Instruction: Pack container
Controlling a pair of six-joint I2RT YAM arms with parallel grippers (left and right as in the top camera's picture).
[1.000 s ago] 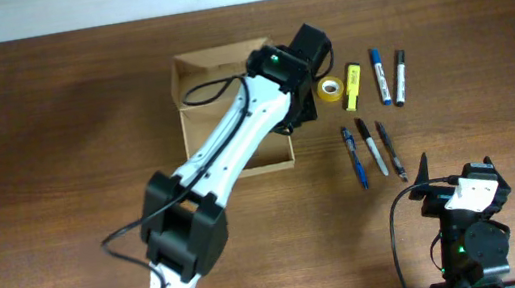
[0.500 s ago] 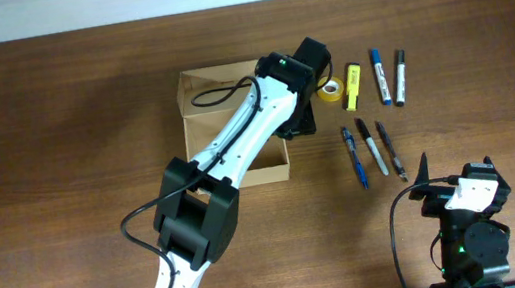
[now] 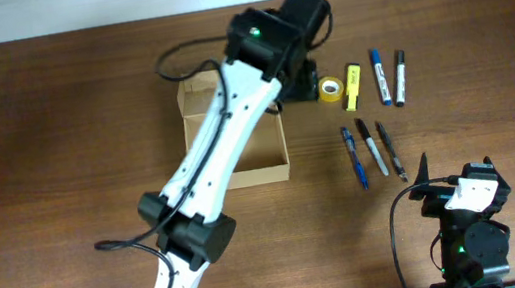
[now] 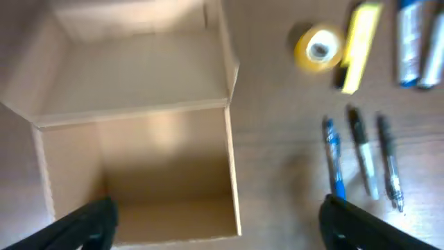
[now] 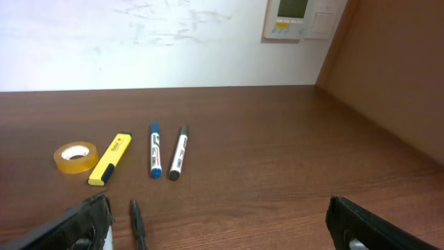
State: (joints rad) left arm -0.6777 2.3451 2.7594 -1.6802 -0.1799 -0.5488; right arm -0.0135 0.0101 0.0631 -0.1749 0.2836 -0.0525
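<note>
Seeing a small rectangular tan cardboard box [image 3: 261, 154] lying open just left of centre in the upper half of the overhead frame, flap folded back toward the top edge, inside bare. Resting on a brown wooden counter [image 3: 55, 142], partly hidden under a white arm crossing it. Filling the left and middle of the left wrist view with that box. Hovering over it with the left tool [image 4: 218, 226], fingers spread wide at the bottom corners, gripping nothing. Finding, right of the box, a yellow roll of tape [image 3: 331, 88], a yellow highlighter [image 3: 353, 87] just beside it, then a blue-capped white marker [image 3: 380, 76] and a black-capped white marker [image 3: 400, 77] side by side. Showing three slim pens [image 3: 372, 148] lined up below those. Holding the right tool [image 5: 222, 226] at the overhead frame's lower right, well apart from everything, fingers parted and empty.
</note>
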